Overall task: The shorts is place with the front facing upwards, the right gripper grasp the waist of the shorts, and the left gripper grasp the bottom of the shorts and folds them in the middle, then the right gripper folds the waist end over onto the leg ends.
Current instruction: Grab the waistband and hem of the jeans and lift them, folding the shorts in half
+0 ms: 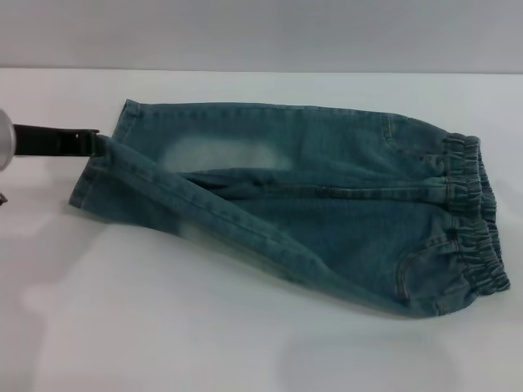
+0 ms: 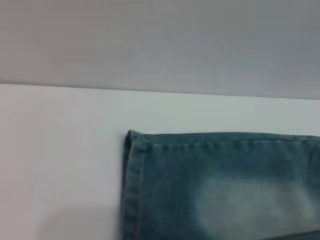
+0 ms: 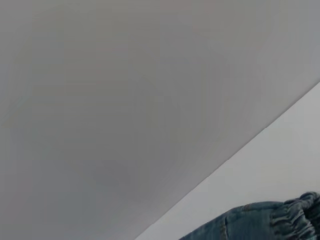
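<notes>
The blue-green denim shorts (image 1: 327, 212) lie across the white table, with the gathered waist (image 1: 472, 220) at the right and the bottom of the shorts (image 1: 91, 181) at the left. My left gripper (image 1: 95, 140) reaches in from the left edge as a black bar and is shut on the near leg's hem. That leg is raised and drawn diagonally over the far leg. A pale faded patch (image 1: 225, 153) shows on the far leg. The left wrist view shows a hemmed leg corner (image 2: 132, 170). The right wrist view catches a bit of the waistband (image 3: 295, 215). My right gripper is out of view.
The white table (image 1: 204, 343) runs wide in front of and to the left of the shorts. Its far edge meets a grey wall (image 1: 261, 33) behind.
</notes>
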Tool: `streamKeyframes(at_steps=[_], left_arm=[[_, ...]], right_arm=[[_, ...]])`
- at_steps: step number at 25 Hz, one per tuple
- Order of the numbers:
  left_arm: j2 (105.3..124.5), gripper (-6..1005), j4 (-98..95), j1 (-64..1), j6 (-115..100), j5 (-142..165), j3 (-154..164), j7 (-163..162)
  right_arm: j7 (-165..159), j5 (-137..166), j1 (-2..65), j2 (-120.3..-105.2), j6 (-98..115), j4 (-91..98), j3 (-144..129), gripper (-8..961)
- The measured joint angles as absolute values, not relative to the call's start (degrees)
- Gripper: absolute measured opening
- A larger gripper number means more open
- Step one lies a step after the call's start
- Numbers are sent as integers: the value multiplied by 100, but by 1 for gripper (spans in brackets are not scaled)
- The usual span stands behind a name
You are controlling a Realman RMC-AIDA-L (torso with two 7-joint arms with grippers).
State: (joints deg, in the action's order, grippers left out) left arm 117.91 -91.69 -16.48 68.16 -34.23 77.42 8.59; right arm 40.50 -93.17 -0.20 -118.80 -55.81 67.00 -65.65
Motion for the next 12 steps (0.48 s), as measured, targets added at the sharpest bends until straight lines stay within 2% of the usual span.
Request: streamKeyframes(at_steps=[11,12], left_arm=[[11812,90,-9137,-1774,6984,-3589,7898,841],[11812,90,-9136,-1793,7000,-3599,7907,839]], right_arm=[[3711,-8359,-448,-11898,-5658,6705,-6608,0],[3644,-8240,-478,-11906,-5660,6693,-6616,26]])
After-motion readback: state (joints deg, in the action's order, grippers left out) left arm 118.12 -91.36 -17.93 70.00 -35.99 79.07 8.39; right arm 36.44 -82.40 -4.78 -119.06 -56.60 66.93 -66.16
